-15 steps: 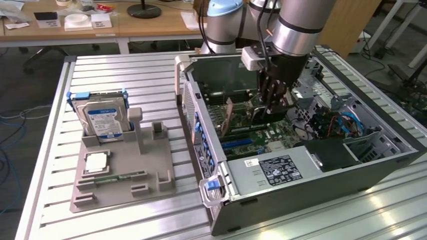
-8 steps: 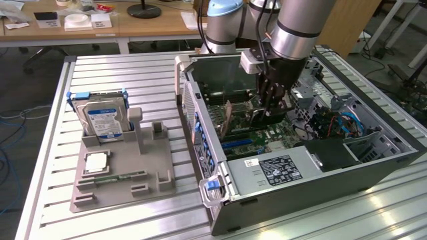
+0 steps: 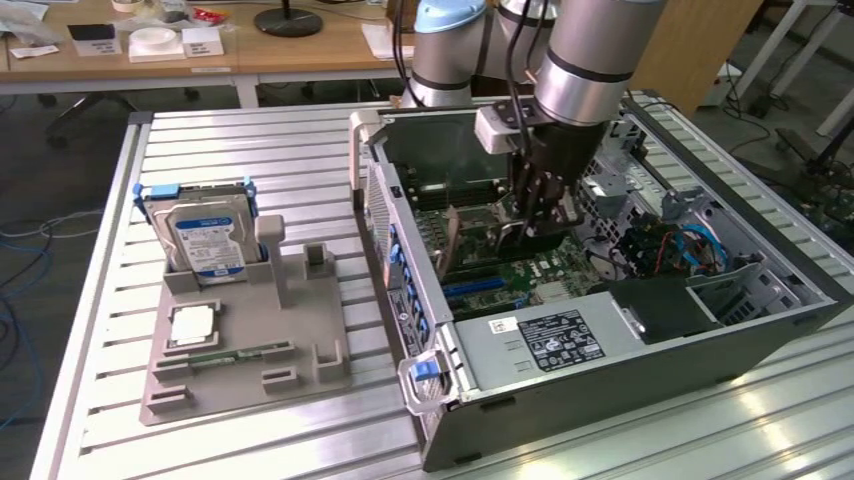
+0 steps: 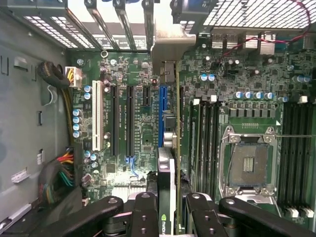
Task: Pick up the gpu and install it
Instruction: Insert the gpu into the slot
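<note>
The gpu point(image 4: 167, 180) hangs edge-on over the motherboard point(image 4: 118, 61) slots.
Pincer point(image 4: 168, 213) is clamped shut on the card. I'd judge it light, stiff and fragile, safest held by its edges, not components.

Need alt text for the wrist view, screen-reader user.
The gripper holds the gpu edge-on over the green motherboard inside the computer case, its metal bracket toward the case's rear. The card runs alongside the blue expansion slot; an empty CPU socket lies on its other side.
</note>
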Robot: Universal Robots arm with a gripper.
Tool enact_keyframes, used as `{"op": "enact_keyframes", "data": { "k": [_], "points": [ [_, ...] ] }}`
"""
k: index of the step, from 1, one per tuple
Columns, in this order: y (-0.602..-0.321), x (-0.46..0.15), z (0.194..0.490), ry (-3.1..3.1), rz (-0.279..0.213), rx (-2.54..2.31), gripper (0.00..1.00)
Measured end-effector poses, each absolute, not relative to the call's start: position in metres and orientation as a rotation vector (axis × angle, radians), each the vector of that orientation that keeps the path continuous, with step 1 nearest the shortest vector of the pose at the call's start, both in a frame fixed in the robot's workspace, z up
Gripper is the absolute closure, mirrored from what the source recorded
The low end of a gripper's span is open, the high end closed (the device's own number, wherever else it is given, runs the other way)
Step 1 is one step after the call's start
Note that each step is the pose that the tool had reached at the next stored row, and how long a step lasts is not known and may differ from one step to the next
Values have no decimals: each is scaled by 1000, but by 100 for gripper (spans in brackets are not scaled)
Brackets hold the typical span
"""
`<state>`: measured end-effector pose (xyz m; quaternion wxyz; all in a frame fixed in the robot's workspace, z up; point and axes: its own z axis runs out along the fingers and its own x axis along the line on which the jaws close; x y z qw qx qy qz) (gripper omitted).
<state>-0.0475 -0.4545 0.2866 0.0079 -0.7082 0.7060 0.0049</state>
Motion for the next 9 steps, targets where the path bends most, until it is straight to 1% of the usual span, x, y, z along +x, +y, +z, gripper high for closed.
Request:
{"op": "enact_keyframes", "data": {
  "k": [9],
  "points": [
    [-455,-54,281,2206,15,-2214,73]
  ]
}}
